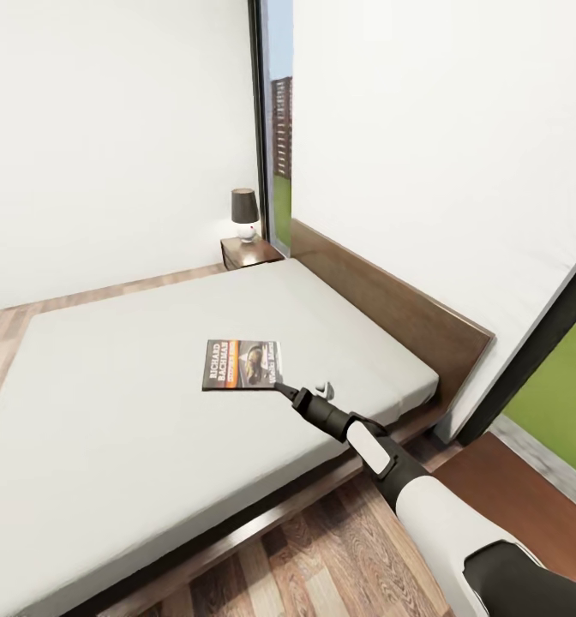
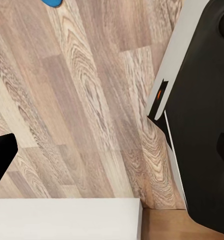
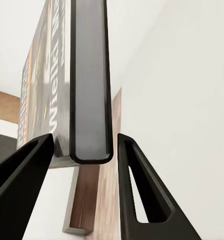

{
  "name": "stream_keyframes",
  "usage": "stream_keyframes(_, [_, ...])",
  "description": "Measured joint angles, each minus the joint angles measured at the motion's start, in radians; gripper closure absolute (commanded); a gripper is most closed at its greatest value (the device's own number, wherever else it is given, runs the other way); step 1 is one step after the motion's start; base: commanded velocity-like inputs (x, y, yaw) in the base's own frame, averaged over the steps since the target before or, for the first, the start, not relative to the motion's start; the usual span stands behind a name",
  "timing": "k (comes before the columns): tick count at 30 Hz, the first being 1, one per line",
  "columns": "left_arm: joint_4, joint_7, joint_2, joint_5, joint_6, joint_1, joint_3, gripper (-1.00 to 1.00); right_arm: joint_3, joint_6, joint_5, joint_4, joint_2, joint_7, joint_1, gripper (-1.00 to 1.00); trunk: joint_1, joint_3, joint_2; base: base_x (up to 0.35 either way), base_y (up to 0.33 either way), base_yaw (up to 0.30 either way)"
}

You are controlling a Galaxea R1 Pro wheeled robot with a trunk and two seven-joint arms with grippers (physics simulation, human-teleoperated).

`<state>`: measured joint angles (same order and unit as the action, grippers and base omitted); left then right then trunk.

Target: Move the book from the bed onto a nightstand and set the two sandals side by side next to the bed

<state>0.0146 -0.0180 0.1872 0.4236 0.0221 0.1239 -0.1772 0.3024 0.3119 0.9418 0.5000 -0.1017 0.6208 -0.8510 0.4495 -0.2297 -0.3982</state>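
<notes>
Right claw (image 3: pixel 84 150) straddles book (image 1: pixel 243 364) above bed (image 1: pixel 134 411).

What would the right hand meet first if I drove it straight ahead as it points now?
The book: its edge already sits between the right hand's fingers, near or touching them. Beyond it lies the bed; contact depth is uncertain.

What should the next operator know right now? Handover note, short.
Right gripper: fingers straddle the edge of the dark paperback book with orange lettering; full clamp cannot be confirmed.
Left gripper: over the wood-plank floor, state not readable.
Book sits above the light grey mattress of the bed.
Dark brown nightstand with a lamp stands at the far bed corner.
A bright blue sandal tip is on the floor.
Done: nothing placed. Left: book to nightstand, both sandals.
</notes>
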Motion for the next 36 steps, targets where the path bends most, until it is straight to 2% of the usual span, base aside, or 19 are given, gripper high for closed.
stream_keyframes(14, [0.0, 0.0, 0.0, 0.0, 0.0, 0.0, 0.0, -1.0, -0.003, 0.001, 0.001, 0.004, -0.001, -0.004, 0.0, 1.0, 0.0, 0.003, 0.0, 0.0, 0.0, 0.055])
stream_keyframes(36, [0.0, 0.0, 0.0, 0.0, 0.0, 0.0, -0.001, -1.0, -0.003, 0.001, -0.002, 0.004, 0.0, -0.006, 0.0, 1.0, 0.0, 0.004, 0.0, 0.0, 0.0, 0.272])
